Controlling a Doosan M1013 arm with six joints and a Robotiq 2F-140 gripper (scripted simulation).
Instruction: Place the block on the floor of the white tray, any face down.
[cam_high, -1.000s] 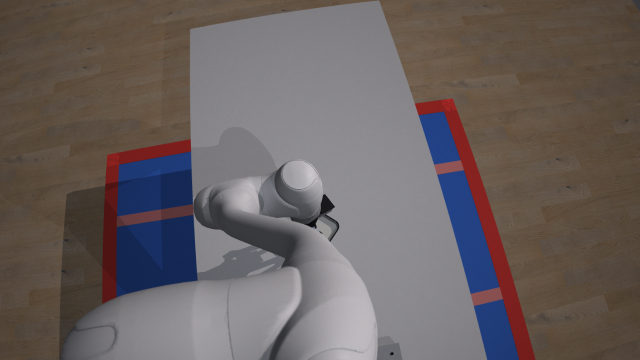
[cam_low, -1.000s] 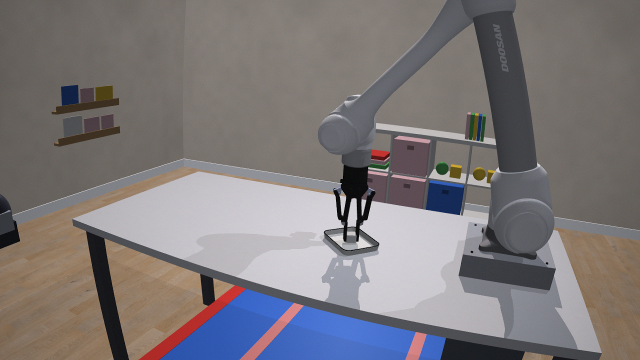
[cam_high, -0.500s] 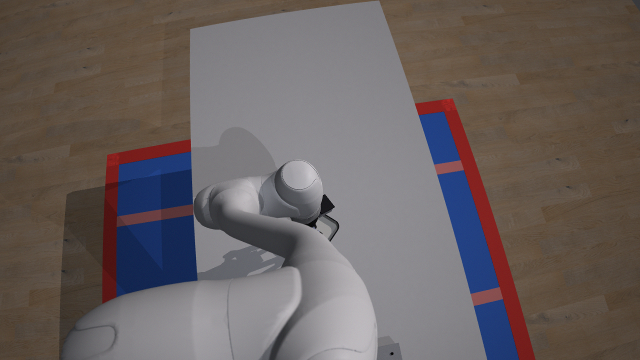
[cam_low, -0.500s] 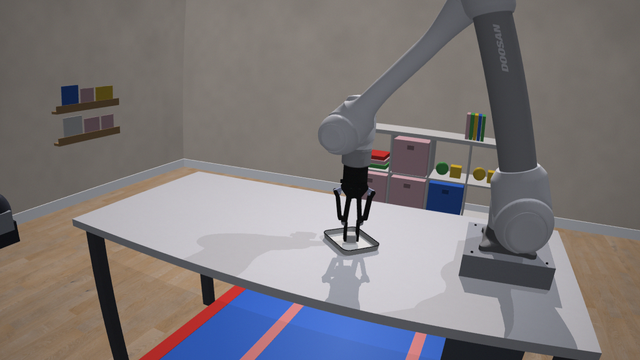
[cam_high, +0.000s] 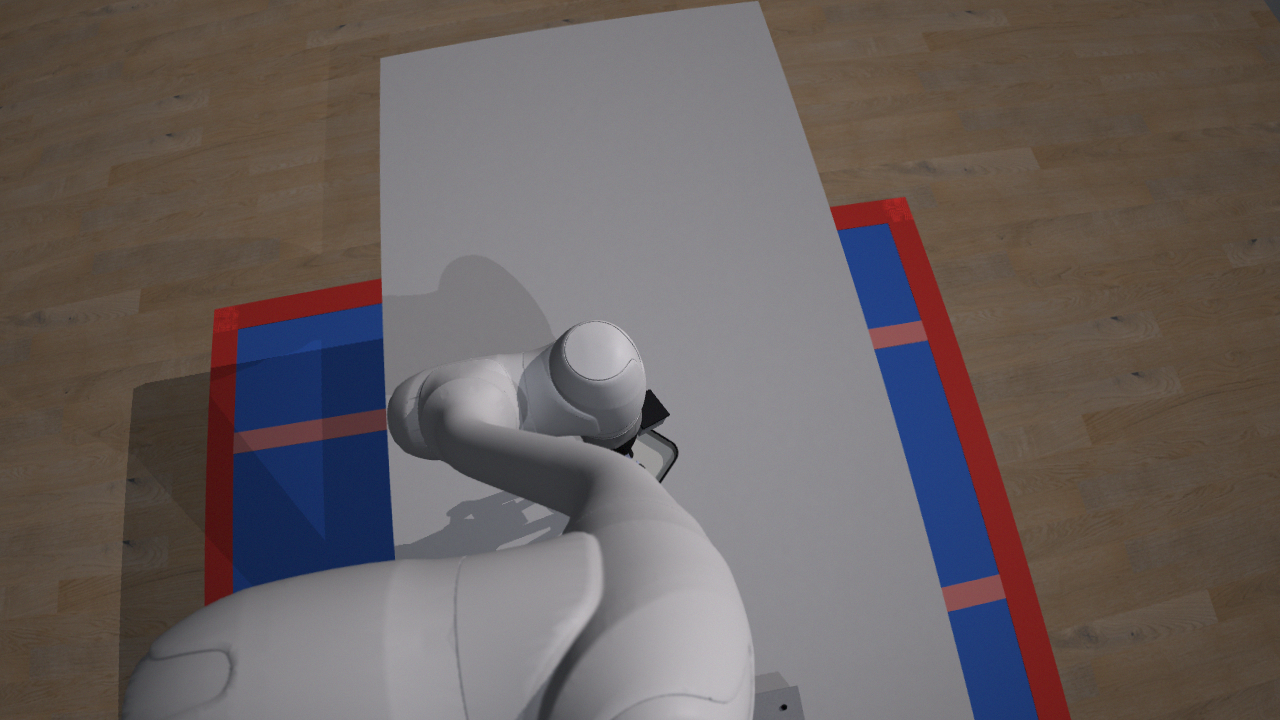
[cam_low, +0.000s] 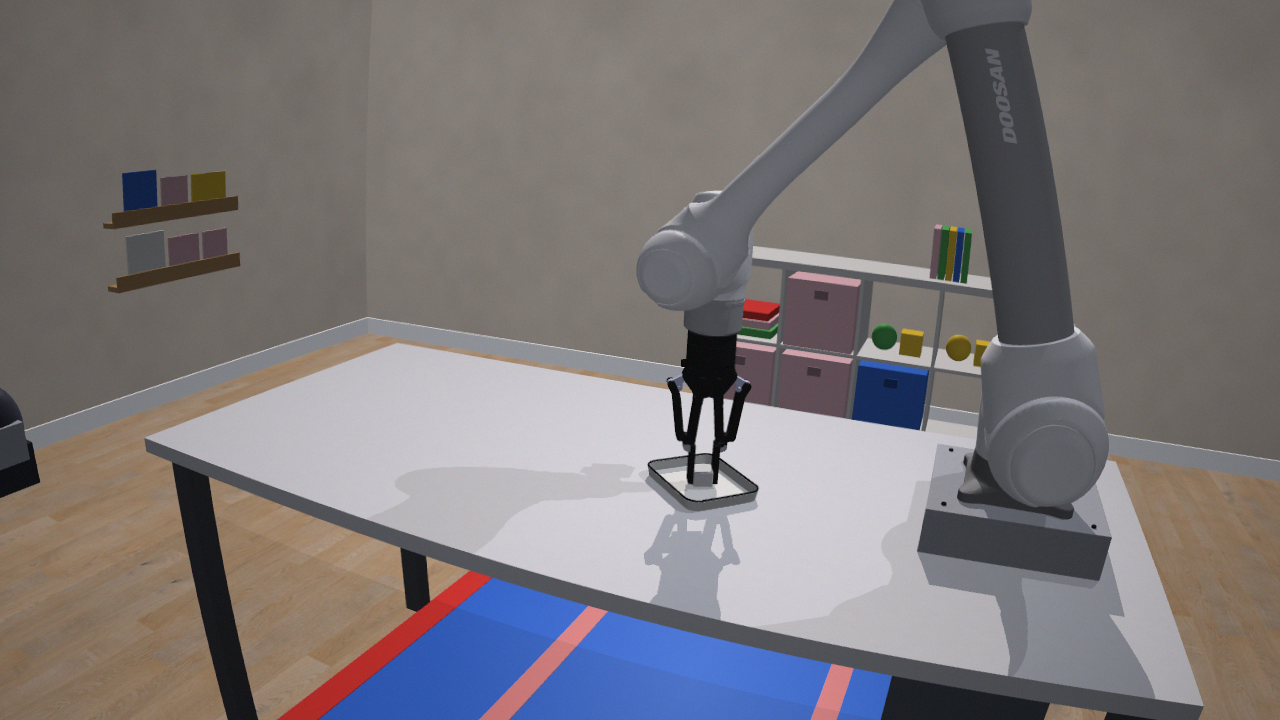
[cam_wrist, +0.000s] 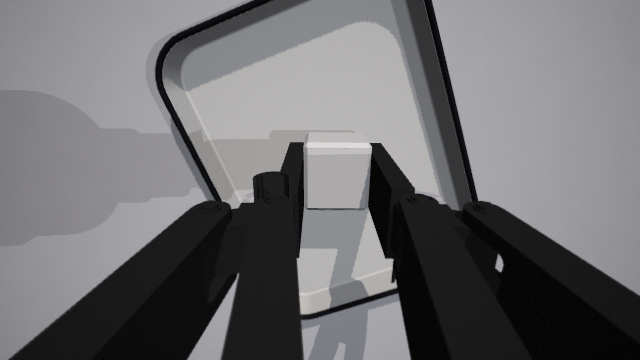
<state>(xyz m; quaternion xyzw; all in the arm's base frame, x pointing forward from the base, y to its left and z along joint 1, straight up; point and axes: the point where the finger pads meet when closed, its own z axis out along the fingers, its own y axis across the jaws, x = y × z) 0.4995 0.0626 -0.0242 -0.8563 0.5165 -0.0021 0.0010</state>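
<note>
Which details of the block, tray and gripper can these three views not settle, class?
- Top view: the arm hides the block, the gripper and most of the white tray.
- Wrist view: the block hides its own underside, so floor contact is unclear.
- Exterior view: the block, between the gripper fingers, is too small to make out.

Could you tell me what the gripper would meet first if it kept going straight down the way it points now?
Most likely the floor of the white tray: the gripper, shut on the block, points down inside its rim, so the block would probably touch first.

Matt white block (cam_wrist: 337, 175), smooth white tray (cam_wrist: 440, 100), matt black claw (cam_wrist: 336, 172)
</note>
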